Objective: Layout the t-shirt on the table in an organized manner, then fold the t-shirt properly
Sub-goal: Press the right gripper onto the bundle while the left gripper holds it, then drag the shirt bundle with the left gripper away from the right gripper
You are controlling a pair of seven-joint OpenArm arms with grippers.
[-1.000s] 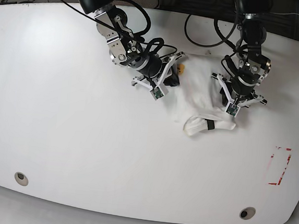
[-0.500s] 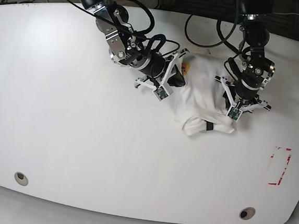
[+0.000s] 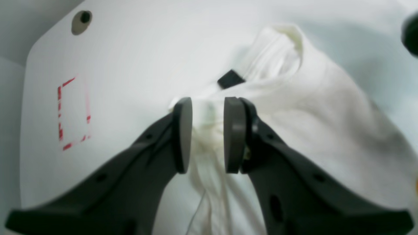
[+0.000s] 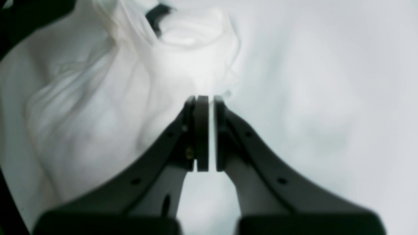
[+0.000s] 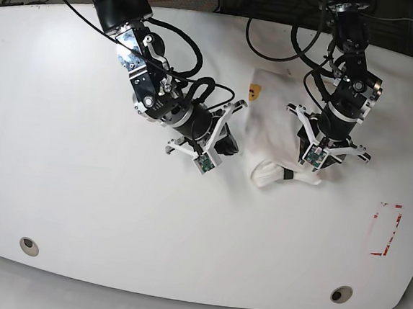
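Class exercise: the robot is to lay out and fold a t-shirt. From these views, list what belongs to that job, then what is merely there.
Belongs to the job:
- t-shirt, crumpled
- table
- left gripper, part open above the shirt
- right gripper, shut beside the shirt

Merely there:
- red tape outline
- two grommet holes
- cables at the far edge

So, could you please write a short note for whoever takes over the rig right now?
Left tool: pads part open and empty, raised above the t-shirt.
Right tool: shut; whether it pinches the shirt's edge is unclear.
T-shirt: crumpled heap on the table, small yellow emblem showing.
Done: nothing laid out.
Left: spread it flat, then fold.
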